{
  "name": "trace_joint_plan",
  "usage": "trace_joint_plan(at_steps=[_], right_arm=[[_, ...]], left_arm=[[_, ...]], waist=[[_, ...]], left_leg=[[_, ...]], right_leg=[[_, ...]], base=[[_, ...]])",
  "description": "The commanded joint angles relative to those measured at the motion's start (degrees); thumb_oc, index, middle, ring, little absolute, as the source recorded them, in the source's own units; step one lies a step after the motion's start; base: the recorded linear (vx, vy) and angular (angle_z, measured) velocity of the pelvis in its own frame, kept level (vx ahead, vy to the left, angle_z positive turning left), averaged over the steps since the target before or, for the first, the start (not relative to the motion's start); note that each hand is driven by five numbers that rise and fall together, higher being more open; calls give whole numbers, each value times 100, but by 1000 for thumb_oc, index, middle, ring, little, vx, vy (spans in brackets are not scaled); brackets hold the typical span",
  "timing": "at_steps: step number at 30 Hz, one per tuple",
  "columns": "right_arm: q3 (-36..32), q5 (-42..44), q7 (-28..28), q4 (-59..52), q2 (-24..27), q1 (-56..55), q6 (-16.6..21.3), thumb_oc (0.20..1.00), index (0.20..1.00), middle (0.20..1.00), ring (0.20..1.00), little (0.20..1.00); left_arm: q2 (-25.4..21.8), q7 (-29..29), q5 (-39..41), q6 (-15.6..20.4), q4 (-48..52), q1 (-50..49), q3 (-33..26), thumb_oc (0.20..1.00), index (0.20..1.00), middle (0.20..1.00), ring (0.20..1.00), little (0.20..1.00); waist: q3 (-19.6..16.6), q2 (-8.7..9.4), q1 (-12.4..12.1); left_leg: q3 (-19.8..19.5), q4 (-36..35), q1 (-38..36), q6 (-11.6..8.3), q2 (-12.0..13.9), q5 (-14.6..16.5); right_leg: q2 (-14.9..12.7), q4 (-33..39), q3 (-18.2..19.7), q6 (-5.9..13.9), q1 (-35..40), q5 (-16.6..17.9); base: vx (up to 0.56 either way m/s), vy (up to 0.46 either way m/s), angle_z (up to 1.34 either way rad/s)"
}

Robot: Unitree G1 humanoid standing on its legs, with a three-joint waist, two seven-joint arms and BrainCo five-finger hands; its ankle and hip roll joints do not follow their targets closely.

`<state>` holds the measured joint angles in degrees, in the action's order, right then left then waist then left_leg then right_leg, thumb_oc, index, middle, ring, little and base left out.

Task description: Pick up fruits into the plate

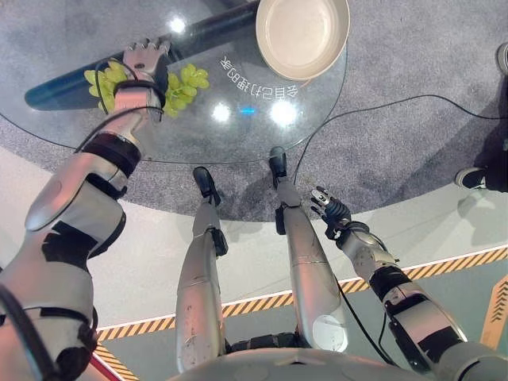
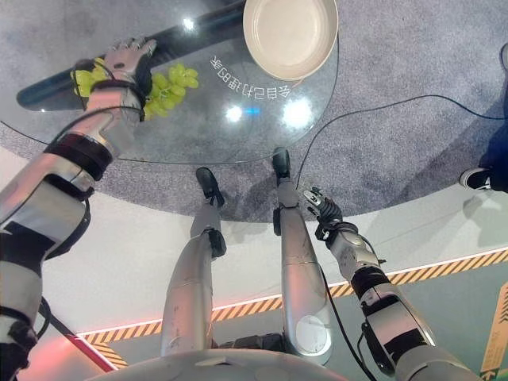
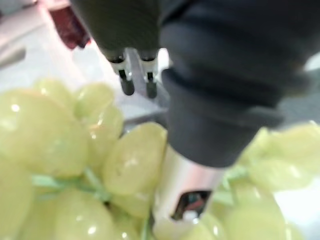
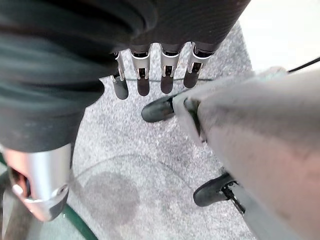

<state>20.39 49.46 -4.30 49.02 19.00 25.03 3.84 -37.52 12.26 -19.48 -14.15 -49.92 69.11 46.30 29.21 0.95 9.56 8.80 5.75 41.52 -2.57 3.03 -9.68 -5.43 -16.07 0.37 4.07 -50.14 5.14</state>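
A bunch of green grapes [image 1: 190,79] lies on the round glass table [image 1: 238,135], at its left side. My left hand [image 1: 143,67] rests on top of the bunch with its fingers stretched out over it. In the left wrist view the thumb [image 3: 190,185] lies among the grapes [image 3: 55,135]. An empty cream plate [image 1: 302,36] stands at the table's far right edge, well apart from the grapes. My right hand [image 1: 329,210] hangs low beside the table's near edge, open and holding nothing, its fingers [image 4: 150,75] relaxed above the carpet.
The table stands on grey carpet [image 1: 413,71]. A person's dark shoe [image 1: 476,176] shows at the right edge. A yellow-and-black striped line [image 1: 444,266] runs across the floor nearer to me. A dark bar [image 1: 71,87] lies under the glass at the left.
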Motion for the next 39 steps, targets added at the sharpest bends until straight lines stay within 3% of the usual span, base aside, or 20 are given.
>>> trace_joint_plan(at_steps=[1, 9, 17, 29, 34, 39], right_arm=[[-183, 102, -38, -325, 25, -555, 99, 1000, 1000, 1000, 1000, 1000], [-291, 87, -10, -461, 12, -843, 143, 1000, 1000, 1000, 1000, 1000], [-361, 110, 23, -570, 25, -910, 77, 1000, 1000, 1000, 1000, 1000], [-293, 231, -130, -351, 88, -665, 76, 1000, 1000, 1000, 1000, 1000], [-230, 274, -129, -360, 84, -580, 100, 1000, 1000, 1000, 1000, 1000], [-172, 379, -205, -404, 51, -521, 162, 1000, 1000, 1000, 1000, 1000]], left_arm=[[-1, 366, 355, 288, 11, -397, -551, 1000, 1000, 1000, 1000, 1000], [-360, 719, 299, 370, 803, -780, -1144, 1000, 1000, 1000, 1000, 1000], [-543, 368, -92, 198, 1208, -1014, -1195, 1000, 1000, 1000, 1000, 1000], [-257, -954, -244, -408, 447, -723, -456, 1000, 1000, 1000, 1000, 1000], [-114, -1021, -300, -577, 280, -621, -239, 1000, 1000, 1000, 1000, 1000], [90, -1106, -874, -846, -110, -477, -30, 1000, 1000, 1000, 1000, 1000]], waist=[[59, -62, -44], [59, -120, -219], [59, -166, -296], [59, -99, -168], [59, -101, -124], [59, -60, -62]], left_leg=[[-364, 620, -74, 5, -315, 770], [-450, 490, -243, 33, -354, 748], [-486, 496, -264, 42, -377, 743], [-373, 512, -185, 20, -326, 720], [-360, 537, -129, 15, -333, 719], [-333, 596, -10, -16, -326, 712]], right_leg=[[419, 293, -27, 36, 345, 72], [352, 334, -172, 43, 506, 54], [324, 300, -251, 54, 532, 47], [379, 333, -174, 73, 460, 98], [400, 331, -140, 70, 408, 104], [413, 319, -100, 74, 310, 117]], base=[[-10, -38, 7], [-6, -18, 5], [-5, -4, 3], [-1, 0, 0], [-1, 3, -1], [0, 0, 0]])
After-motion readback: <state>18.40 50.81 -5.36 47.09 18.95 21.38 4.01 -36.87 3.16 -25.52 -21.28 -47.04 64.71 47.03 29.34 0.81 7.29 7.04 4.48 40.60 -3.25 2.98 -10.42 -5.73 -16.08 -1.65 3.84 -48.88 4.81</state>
